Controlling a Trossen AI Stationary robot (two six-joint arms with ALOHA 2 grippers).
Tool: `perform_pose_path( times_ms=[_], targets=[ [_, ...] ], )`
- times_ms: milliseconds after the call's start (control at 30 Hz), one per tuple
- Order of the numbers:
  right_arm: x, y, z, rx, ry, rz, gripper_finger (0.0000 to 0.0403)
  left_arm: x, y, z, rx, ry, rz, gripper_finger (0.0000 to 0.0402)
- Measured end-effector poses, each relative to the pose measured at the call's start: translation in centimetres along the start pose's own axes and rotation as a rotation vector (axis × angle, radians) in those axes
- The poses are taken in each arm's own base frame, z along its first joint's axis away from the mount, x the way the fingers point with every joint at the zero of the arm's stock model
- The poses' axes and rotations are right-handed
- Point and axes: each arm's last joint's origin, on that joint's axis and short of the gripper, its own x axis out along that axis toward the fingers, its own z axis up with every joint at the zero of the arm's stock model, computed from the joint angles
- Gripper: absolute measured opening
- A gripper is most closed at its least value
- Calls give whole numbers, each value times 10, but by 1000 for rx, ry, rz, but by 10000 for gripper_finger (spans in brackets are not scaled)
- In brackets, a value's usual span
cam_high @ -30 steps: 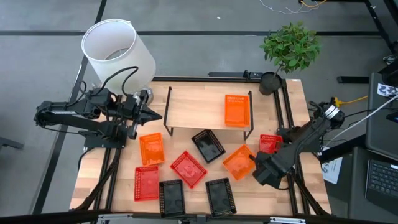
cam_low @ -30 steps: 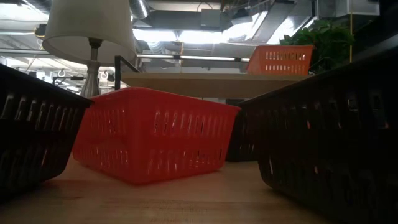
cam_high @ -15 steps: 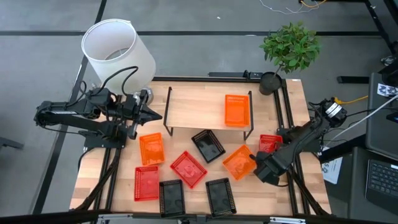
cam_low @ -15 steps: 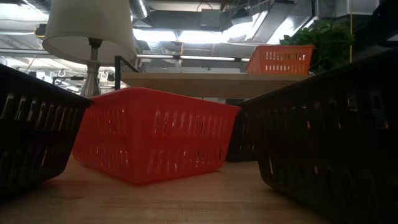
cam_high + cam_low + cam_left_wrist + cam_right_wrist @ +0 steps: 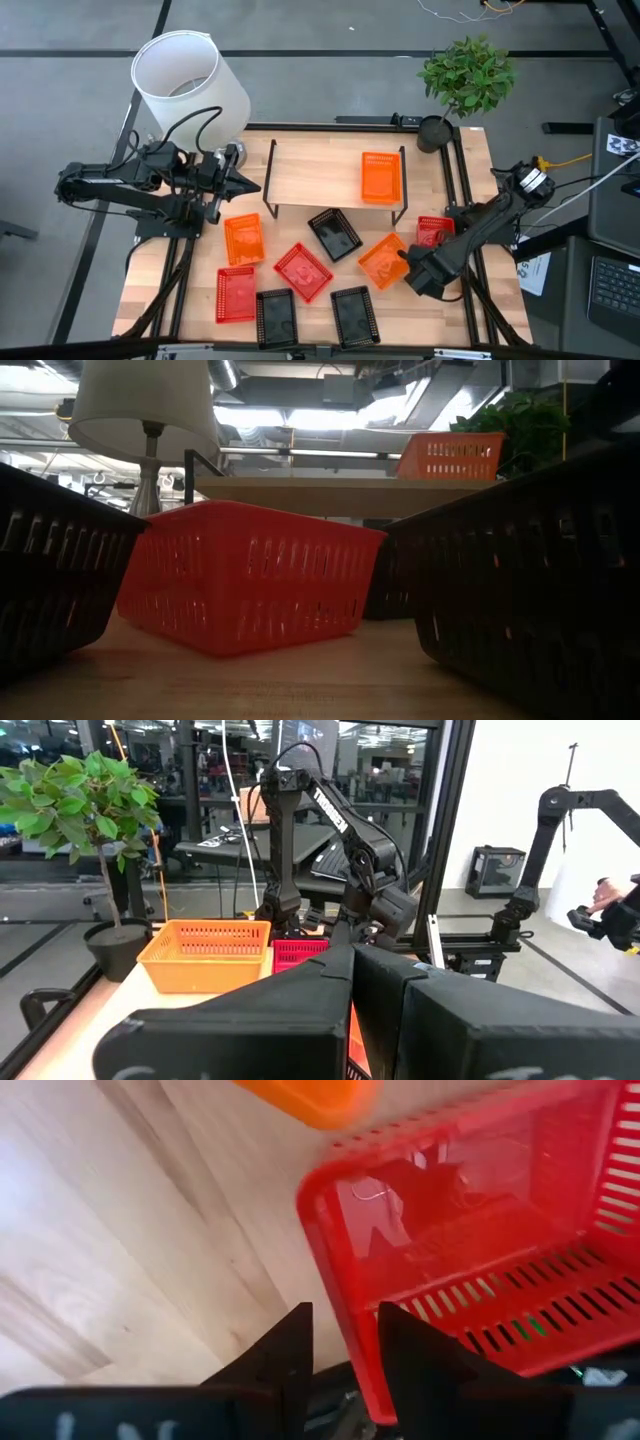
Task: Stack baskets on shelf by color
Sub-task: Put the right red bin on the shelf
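Eight baskets are being shown loose on the table from above, with one orange basket (image 5: pixel 381 177) sitting at the shelf's (image 5: pixel 320 180) right end, long axis running near to far. The right gripper (image 5: pixel 415 275) is being held low at the near right, between a tilted orange basket (image 5: pixel 385 260) on its left and a red basket (image 5: pixel 432 230) just beyond it; that red one is half hidden under the arm, so its long axis can't really be called. The left gripper (image 5: pixel 245 185) is being parked by the shelf's left end, well away from both.

At table height no gripper is being caught, only a red basket (image 5: pixel 245 585) between black ones, the shelf behind.

Past the left wrist, the fingers are being held together on nothing.

Past the right wrist, the right gripper (image 5: pixel 345 1312) is being held apart, fingers straddling the red basket's (image 5: pixel 480 1250) rim at a corner, not clamped. Its hollow is facing up, opening away from the fingers. Closing on that wall looks like the next job.
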Motion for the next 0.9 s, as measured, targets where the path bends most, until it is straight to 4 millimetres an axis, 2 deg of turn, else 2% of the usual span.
perform_pose_path(
  times_ms=[367,467,567,733,900],
  targets=[
    [17,8,7,41,37,-72,111,0,0,0,0,0,1,0],
    [17,9,6,43,58,-63,82,0,0,0,0,0,1,0],
    [16,10,6,41,75,-48,23,0,0,0,0,5,2,0],
    [3,18,8,34,64,8,6,0,0,-3,-3,30,4,0],
    [-33,29,6,83,80,60,4,0,0,-4,-4,37,4,0]
  ],
)
